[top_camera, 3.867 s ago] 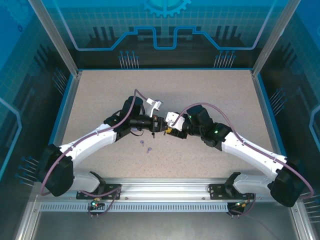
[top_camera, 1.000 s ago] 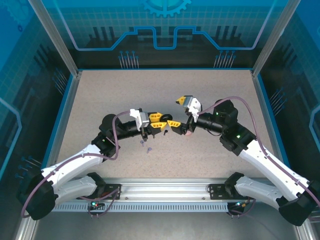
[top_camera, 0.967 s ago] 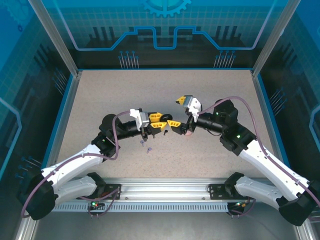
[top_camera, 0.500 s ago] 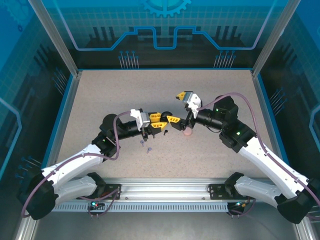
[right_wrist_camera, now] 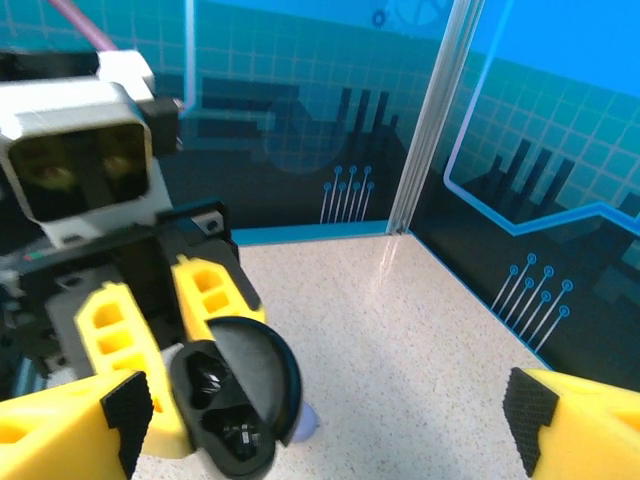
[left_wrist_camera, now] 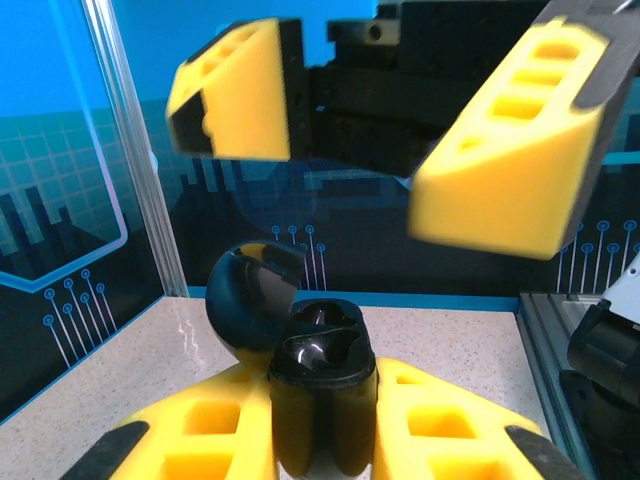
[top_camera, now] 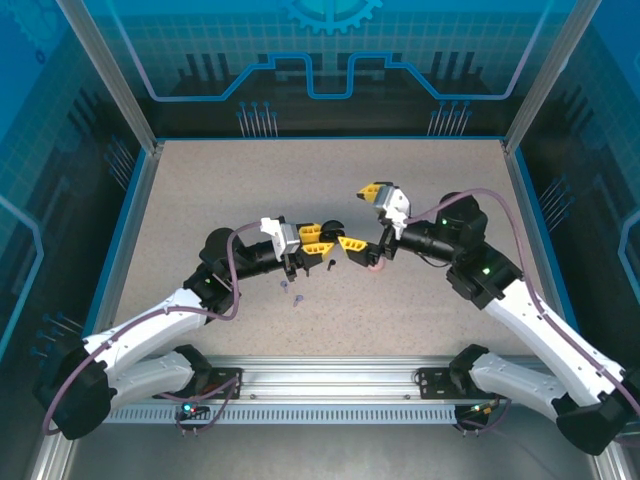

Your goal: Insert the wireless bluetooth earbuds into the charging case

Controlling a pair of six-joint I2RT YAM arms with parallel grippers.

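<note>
My left gripper (top_camera: 322, 243) (left_wrist_camera: 320, 405) is shut on a black charging case (top_camera: 328, 240) (left_wrist_camera: 320, 385), held above the table with its round lid (left_wrist_camera: 245, 300) hinged open. The case's glossy black wells face my right gripper (top_camera: 362, 218) (right_wrist_camera: 320, 430), which hangs open just beyond it, one yellow finger (left_wrist_camera: 510, 150) on each side and nothing between them. In the right wrist view the open case (right_wrist_camera: 225, 410) sits low and left, and I cannot tell whether earbuds lie in its wells. Two tiny lilac earbuds (top_camera: 284, 285) (top_camera: 297, 299) lie on the table below my left gripper.
A pale pink round object (top_camera: 375, 265) (right_wrist_camera: 308, 420) rests on the table under the right gripper, partly hidden by it. A small dark speck (top_camera: 328, 266) lies near the lilac earbuds. A blue rim (top_camera: 325, 137) and glass walls bound the speckled table.
My right gripper has opened wider and drifted slightly right and back from the case. My left gripper has risen with the case in it.
</note>
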